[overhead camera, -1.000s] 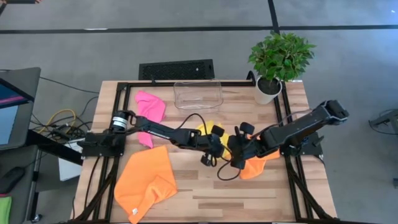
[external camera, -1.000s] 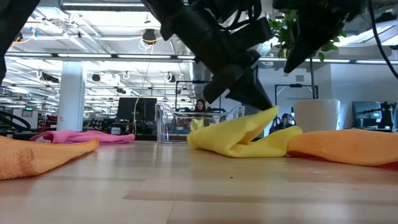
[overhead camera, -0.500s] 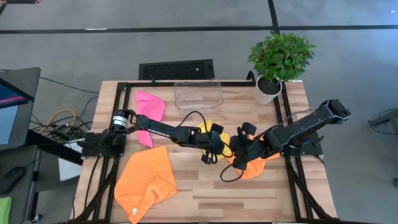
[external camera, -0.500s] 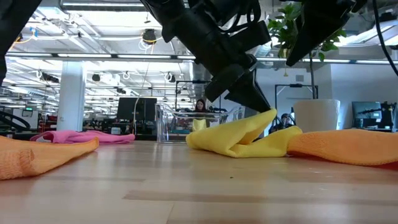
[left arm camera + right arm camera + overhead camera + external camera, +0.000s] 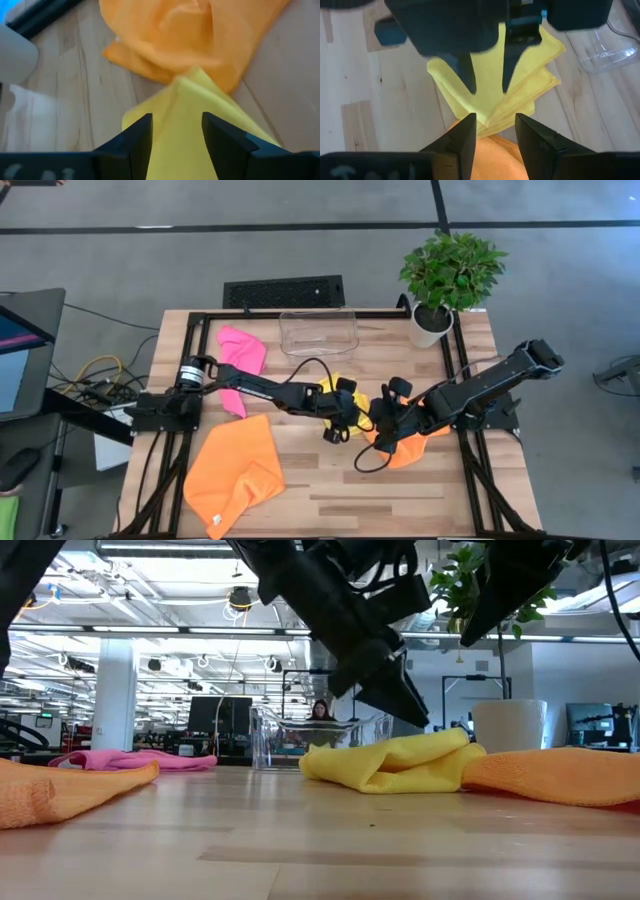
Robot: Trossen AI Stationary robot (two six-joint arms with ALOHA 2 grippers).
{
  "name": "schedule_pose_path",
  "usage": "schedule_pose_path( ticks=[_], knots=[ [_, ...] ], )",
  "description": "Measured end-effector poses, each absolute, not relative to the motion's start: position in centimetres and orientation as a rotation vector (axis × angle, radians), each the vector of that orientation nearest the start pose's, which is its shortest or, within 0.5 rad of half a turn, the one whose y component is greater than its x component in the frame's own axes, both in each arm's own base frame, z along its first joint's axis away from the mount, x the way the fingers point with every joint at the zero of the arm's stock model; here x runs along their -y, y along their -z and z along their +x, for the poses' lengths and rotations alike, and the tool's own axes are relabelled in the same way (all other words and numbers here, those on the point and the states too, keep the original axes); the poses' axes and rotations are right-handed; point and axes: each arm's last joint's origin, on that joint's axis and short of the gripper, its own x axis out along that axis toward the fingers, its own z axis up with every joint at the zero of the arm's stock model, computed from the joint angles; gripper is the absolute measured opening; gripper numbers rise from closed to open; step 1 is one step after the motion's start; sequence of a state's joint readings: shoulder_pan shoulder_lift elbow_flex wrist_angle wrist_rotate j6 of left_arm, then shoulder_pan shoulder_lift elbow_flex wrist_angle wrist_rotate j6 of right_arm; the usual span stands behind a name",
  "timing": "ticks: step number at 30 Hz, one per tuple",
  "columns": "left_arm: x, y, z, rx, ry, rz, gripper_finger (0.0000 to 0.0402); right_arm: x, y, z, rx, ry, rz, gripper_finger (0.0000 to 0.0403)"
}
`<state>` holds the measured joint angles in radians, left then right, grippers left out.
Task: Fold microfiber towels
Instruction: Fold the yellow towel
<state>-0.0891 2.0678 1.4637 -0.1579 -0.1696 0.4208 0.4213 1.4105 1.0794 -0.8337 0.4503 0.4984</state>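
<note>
Four towels on the counter [image 5: 330, 485], counted from the high view: one yellow, one pink, two orange.

Landmark: the bin [image 5: 318, 331], clear plastic, at the counter's far edge.

Yellow towel [image 5: 395, 762]: near the counter's middle, just in front of the bin. Folded into layers, lying flat. One edge touches an orange towel [image 5: 555, 775].

That orange towel lies beside the yellow one, on the side toward the plant [image 5: 450, 275]. The right arm covers much of it from above.

Second orange towel [image 5: 235, 470]: well away from the bin, at the near left corner, one corner folded over. It reaches close to the counter's edge.

Pink towel [image 5: 240, 358]: just left of the bin, crumpled, partly under the left arm.

Left gripper [image 5: 176, 137]: over the yellow towel, fingers apart, nothing between them. In the low view it hangs just above the fold, not touching.

Right gripper [image 5: 495, 132]: facing the left one across the yellow towel, over the seam where yellow meets orange. Fingers apart, clamped on nothing.

Open room: bare wood along the near edge, between the big orange towel and the right-hand frame. Plant pot sits at the far right corner, right of the bin.
</note>
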Motion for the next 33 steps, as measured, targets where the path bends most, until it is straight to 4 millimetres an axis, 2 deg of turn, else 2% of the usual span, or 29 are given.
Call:
schedule_pose_path(
  ticks=[6, 9, 14, 19, 26, 33],
  knots=[
    [3.3, -20.5, 42.9, -0.862, 0.083, 0.465, 0.0166, -9.8, -25.5, 24.7, -1.010, 0.279, -0.045, 0.0159],
    [3.2, -21.0, 41.5, -0.959, 0.099, 0.447, 0.0167, -9.8, -25.5, 24.7, -1.009, 0.279, -0.044, 0.0159],
    [3.5, -19.4, 40.0, -1.083, 0.142, 0.433, 0.0167, -9.8, -25.5, 24.7, -1.009, 0.278, -0.045, 0.0159],
    [2.9, -18.2, 39.4, -1.120, 0.014, 0.405, 0.0167, -9.8, -25.5, 24.8, -1.008, 0.278, -0.044, 0.0159],
    [1.0, -18.2, 39.5, -1.129, -0.083, 0.314, 0.0167, -9.9, -25.3, 24.8, -1.003, 0.268, -0.051, 0.0159],
    [1.3, -18.8, 38.8, -1.156, -0.057, 0.263, 0.0167, -10.4, -23.0, 25.0, -0.972, 0.086, -0.177, 0.0159]
  ],
)
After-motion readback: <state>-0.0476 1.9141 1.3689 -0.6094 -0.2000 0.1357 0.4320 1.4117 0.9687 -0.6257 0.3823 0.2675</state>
